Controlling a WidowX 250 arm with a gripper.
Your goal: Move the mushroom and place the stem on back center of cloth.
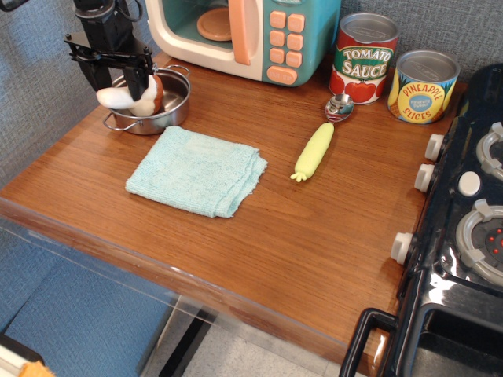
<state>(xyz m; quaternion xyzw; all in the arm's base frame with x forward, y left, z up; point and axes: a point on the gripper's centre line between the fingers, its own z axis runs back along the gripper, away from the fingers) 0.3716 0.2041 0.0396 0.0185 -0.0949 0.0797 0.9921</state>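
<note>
Mushroom (132, 95) in pot (161, 114), behind cloth (196, 170).

A warm-toned wooden countertop (267, 228) runs diagonally through the frame, backed by a wall (440, 23) of grey textured covering that continues down the left side. A teal and cream toy microwave (251, 35) with peach buttons stands against the back wall beside two cans, one labelled tomato sauce (364, 56) and one pineapple slices (423, 85), while a black toy stove (464, 236) with white knobs closes off the right edge. Below the counter's front edge, blue padded flooring (71, 322) shows behind a clear panel, and even light leaves soft reflections on the wood.
</note>
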